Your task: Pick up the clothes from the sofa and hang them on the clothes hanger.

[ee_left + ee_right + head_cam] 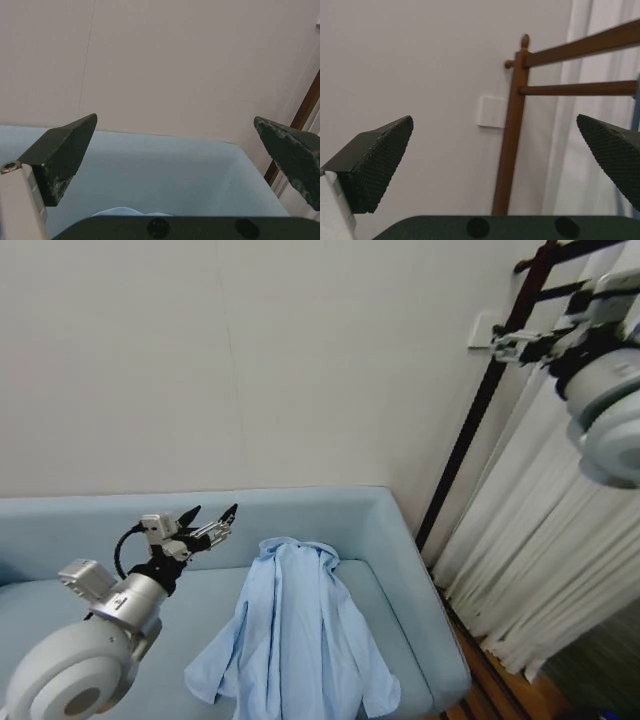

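Since the pale blue shirt (295, 635) lies untouched on the light blue sofa (410, 570), the job looks to be at its very start, with the pick not yet made. The shirt is spread over the right half of the seat, with its collar against the foot of the backrest and its tails and one sleeve trailing toward the near edge, so the collar end is probably the handiest place to take hold. The left gripper (211, 514) hovers above the seat just left of that collar, apart from the cloth, its two dark fingers spread wide and aimed at the far wall. Its wrist camera looks toward the backrest with a sliver of the blue fabric just under the palm, which suggests it is lined up for a descent onto the shirt rather than gripping anything. The right gripper (502, 344) is high at the far right, jaws likewise wide apart and empty, close beside the dark wooden clothes rack (467, 430). The rack's upright post and two horizontal rails show between the fingers in the right wrist view, and the gripper is moving quickly past the rails where the garment must end up. The rack stands off the sofa's right end, against the wall near a white switch plate (492, 111) and in front of a white curtain (540, 570), well apart from the shirt.
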